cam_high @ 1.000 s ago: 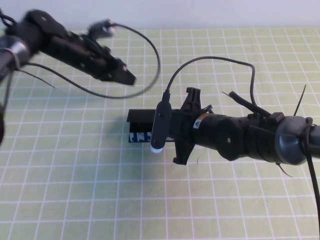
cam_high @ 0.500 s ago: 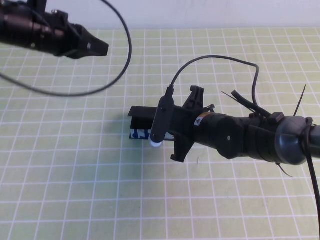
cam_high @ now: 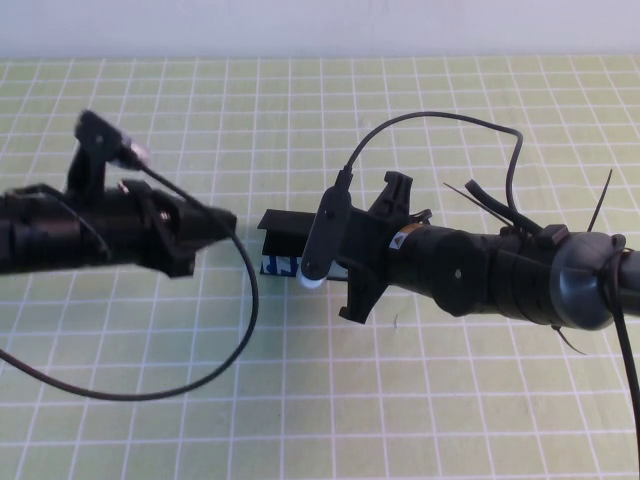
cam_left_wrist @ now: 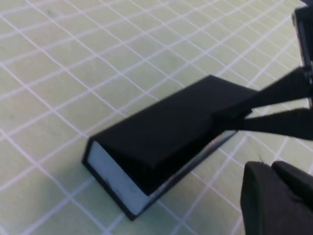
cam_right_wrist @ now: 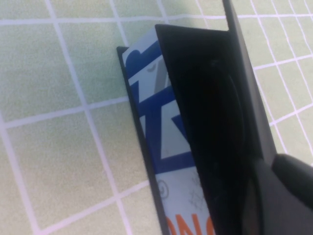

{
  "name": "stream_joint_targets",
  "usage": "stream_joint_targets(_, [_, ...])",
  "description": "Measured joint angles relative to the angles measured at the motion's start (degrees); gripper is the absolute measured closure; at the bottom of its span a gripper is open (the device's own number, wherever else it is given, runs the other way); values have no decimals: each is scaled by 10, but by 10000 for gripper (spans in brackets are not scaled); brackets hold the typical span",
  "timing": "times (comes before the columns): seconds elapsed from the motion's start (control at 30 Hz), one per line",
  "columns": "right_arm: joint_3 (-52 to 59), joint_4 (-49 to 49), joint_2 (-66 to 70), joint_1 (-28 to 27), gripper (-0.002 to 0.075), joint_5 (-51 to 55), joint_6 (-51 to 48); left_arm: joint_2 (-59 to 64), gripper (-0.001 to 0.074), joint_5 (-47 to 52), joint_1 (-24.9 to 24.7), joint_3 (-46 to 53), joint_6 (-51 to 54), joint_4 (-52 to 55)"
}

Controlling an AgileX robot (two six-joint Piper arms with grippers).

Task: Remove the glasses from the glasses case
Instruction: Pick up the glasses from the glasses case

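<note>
Left wrist view: your right pincer (cam_left_wrist: 230, 117) is pinching the black rectangular case's (cam_left_wrist: 161, 142) lid, barely raised; left pincer (cam_high: 225, 222), state unclear, is hovering at the lower right; glasses unseen.

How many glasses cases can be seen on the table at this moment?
1. The glasses case lies near the table's middle, lid partly lifted. The right gripper, shut on the lid's edge, is at its right end; the left gripper hovers just left of it. No other case shows.
</note>
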Motion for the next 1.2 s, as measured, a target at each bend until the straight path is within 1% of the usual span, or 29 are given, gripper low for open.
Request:
stream_joint_targets(0.17, [0, 6, 0, 0, 717, 0, 0, 77, 739, 74, 0, 3, 52, -16])
stream_joint_targets(0.4, [0, 9, 0, 0, 717, 0, 0, 146, 739, 81, -1, 3, 101, -79])
stream_joint_targets(0.5, [0, 14, 0, 0, 717, 0, 0, 154, 739, 76, -7, -7, 107, -83])
stream_joint_targets(0.87, [0, 27, -1, 0, 717, -2, 0, 168, 740, -10, -73, -76, 106, -82])
stream_joint_targets(1.2, [0, 30, -1, 0, 717, -2, 0, 201, 739, -30, -76, -83, 127, -87])
